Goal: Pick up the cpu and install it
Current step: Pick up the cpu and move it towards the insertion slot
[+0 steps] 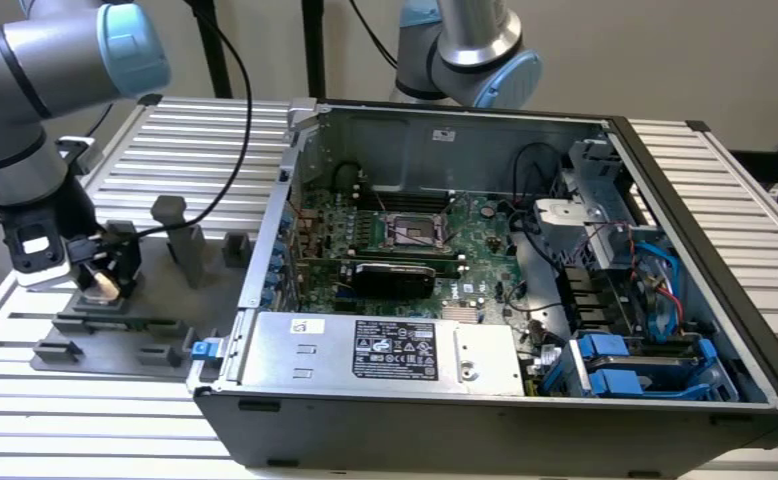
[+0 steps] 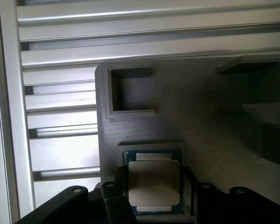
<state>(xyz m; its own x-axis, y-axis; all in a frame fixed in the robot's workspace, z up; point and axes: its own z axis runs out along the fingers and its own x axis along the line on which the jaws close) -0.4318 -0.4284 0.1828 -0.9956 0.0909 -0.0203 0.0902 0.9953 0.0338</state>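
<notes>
"What worried you?"

"The hand (image 1: 101, 283) hung over the cpu (image 2: 154, 183), which lay in the grey fixture's (image 2: 177, 116) pocket directly beneath it. A skewed lift could have snagged it on the pocket wall."

"Had it gripped?"

"I couldn't tell. The hand's dark body hid the cpu's sides, and the socket (image 1: 413, 232), well away from the hand, was too small to read."

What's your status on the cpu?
Gripper low over cpu. Cpu flat in fixture pocket. No obstruction seen.
</notes>
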